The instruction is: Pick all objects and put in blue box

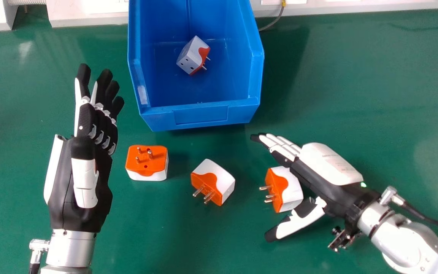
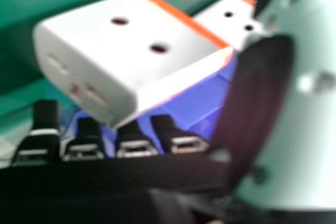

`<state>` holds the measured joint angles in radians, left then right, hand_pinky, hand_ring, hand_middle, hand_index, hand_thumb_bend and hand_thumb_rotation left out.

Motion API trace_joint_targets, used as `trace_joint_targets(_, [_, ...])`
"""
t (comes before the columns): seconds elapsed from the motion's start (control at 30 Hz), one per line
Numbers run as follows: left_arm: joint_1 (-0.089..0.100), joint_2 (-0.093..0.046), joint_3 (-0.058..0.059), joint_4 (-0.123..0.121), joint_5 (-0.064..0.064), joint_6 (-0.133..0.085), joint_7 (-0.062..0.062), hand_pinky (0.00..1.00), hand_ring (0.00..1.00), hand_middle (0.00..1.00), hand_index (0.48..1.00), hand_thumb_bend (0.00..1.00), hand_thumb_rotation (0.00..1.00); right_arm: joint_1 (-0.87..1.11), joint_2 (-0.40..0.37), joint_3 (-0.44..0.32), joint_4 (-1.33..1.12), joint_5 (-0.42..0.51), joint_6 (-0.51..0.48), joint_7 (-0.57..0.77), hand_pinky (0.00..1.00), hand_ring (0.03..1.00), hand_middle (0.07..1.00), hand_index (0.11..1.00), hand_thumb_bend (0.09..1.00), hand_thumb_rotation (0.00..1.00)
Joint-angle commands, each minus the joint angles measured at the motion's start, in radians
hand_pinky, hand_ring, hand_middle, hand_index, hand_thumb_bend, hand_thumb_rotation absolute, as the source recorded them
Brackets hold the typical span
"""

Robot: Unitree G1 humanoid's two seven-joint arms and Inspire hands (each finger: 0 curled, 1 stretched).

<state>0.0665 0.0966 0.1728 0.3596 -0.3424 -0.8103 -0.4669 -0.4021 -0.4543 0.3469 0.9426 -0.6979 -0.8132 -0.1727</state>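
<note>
Bracketing with the right hand, between straight fingers on the side of the blue box and wide-set thumb nearer the robot, 1 orange-and-white adapter on the green table, with prongs aimed left.

Black-and-white left hand upright, fingers straight; black-and-white right hand angled inward, fingers extended, thumb spread.

The box was plain blue. The worktop was green. The plug adapters had white bodies and orange pin faces with a curved white-orange border; their pins were silver. The fingers were black and white.
</note>
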Motion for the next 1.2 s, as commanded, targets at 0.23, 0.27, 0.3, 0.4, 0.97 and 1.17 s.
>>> trace_joint_targets(0.23, [-0.003,0.004,0.001,-0.017,-0.001,-0.022,-0.007,1.00,1.00,1.00,1.000,0.90,1.00,-0.030,-0.031,0.027,0.023,0.006,0.066,0.021,0.89,0.970,0.985,0.974,1.000,0.35])
trace_joint_targets(0.27, [-0.004,0.005,0.001,-0.017,-0.002,-0.022,-0.008,1.00,1.00,1.00,1.000,0.90,1.00,-0.029,-0.031,0.027,0.023,0.006,0.072,0.021,0.89,0.970,0.986,0.975,1.000,0.35])
trace_joint_targets(0.3, [-0.005,0.005,0.002,-0.017,-0.004,-0.021,-0.010,1.00,1.00,1.00,1.000,0.90,1.00,-0.029,-0.031,0.028,0.023,0.005,0.078,0.020,0.89,0.970,0.986,0.975,1.000,0.35])
trace_joint_targets(0.4, [-0.005,0.005,0.003,-0.017,-0.005,-0.019,-0.011,1.00,1.00,1.00,1.000,0.90,1.00,-0.034,-0.033,0.029,0.022,0.007,0.089,0.032,0.90,0.972,0.988,0.977,1.000,0.35])
trace_joint_targets(0.97, [0.004,0.005,0.003,-0.021,-0.008,-0.016,-0.014,1.00,1.00,1.00,1.000,0.90,1.00,-0.037,-0.014,0.037,0.066,0.003,0.003,-0.173,0.64,0.705,0.752,0.763,0.898,0.06])
trace_joint_targets(1.17, [0.005,0.005,0.004,-0.023,-0.008,-0.014,-0.014,1.00,1.00,1.00,1.000,0.90,1.00,-0.041,-0.005,0.032,0.091,0.030,-0.041,-0.188,0.52,0.570,0.626,0.648,0.816,0.02])
